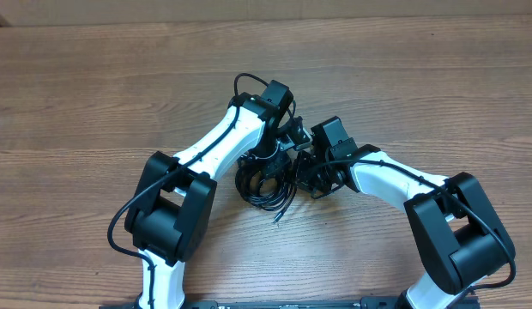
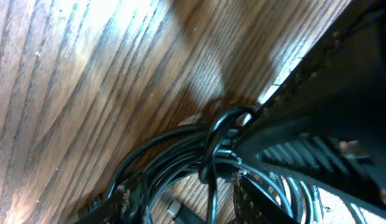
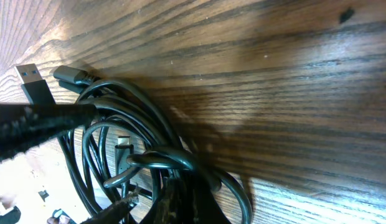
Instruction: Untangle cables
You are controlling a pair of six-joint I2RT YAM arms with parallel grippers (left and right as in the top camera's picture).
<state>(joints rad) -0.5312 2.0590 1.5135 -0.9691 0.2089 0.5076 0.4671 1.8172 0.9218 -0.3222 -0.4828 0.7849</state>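
The cables [image 1: 266, 187] are a bunch of thin black cords in loose coils on the wooden table, between the two arms. My left gripper [image 1: 269, 166] is down on the bunch from the far side. In the left wrist view its fingers [image 2: 185, 202] stand apart with several strands and a knotted loop [image 2: 219, 134] between them. My right gripper [image 1: 306, 176] reaches in from the right. In the right wrist view its fingers [image 3: 150, 198] are close together on strands of the coil [image 3: 106, 143]. A USB plug [image 3: 30, 76] and a second plug [image 3: 71, 74] lie at the coil's edge.
The wooden table [image 1: 94, 94] surrounds the bunch on all sides. Loose cable ends [image 1: 280, 215] stick out toward the front of the table. The left gripper's finger [image 3: 37, 121] crosses the left side of the right wrist view, close to the right gripper.
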